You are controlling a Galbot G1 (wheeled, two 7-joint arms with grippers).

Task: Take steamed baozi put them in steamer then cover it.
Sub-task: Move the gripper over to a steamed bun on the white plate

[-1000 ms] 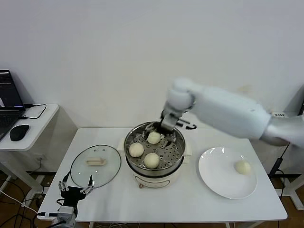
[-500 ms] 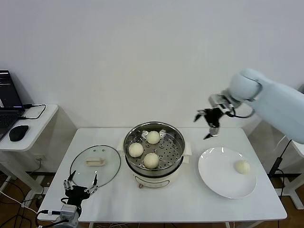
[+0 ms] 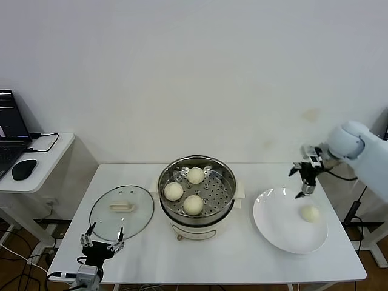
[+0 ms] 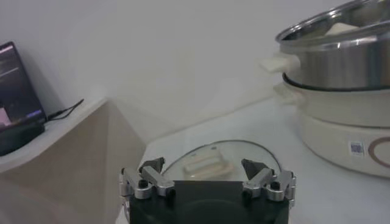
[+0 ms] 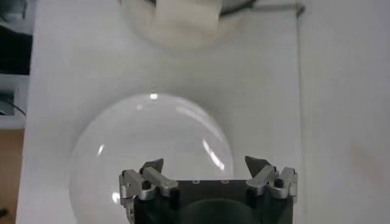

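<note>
Right hand point(image 3: 305, 177): released, nothing in it, hovering over the plate point(image 3: 273, 227) at right of frame
Left hand point(image 3: 102, 240): spread open too, parked lower left near the glass lid point(image 3: 121, 209)
Steamer point(image 3: 197, 189): centre of the counter point(image 3: 242, 254), three baozi point(image 3: 193, 204) inside
Left to do: last baozi point(image 3: 310, 213) on the plate, then lid goes on
</note>
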